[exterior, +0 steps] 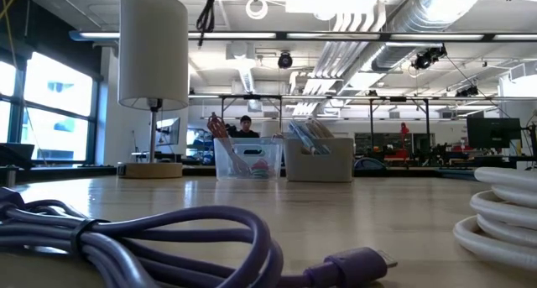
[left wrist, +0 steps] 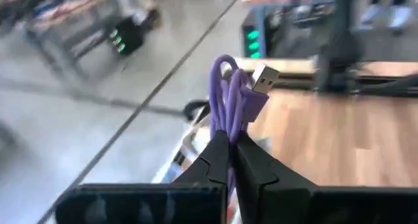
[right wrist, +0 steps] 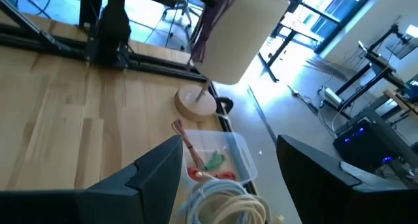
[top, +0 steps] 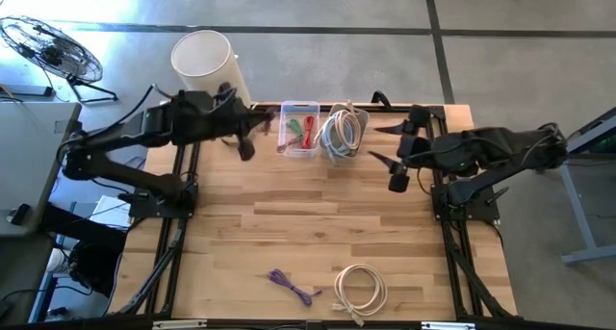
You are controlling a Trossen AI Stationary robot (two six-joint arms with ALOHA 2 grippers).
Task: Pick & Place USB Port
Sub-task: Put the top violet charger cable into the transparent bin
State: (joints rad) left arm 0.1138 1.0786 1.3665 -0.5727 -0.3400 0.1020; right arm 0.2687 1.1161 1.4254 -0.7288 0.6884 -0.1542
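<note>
Gripping a purple USB cable (left wrist: pixel 228 100), left jaws (left wrist: pixel 230 145) hung beside the clear bin (top: pixel 299 128); right jaws (right wrist: pixel 225 165) open. Low view showed a lamp (exterior: pixel 153 53).

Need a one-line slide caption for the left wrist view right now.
Left hand shut on a bundled purple USB cable, its metal plug up, above the wooden table.

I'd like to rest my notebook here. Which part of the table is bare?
The table's wide middle is bare, between the two bins at the far edge and the cables at the near edge. Crowded: the clear bin, grey bin, lamp; also purple cable beside white cable.
</note>
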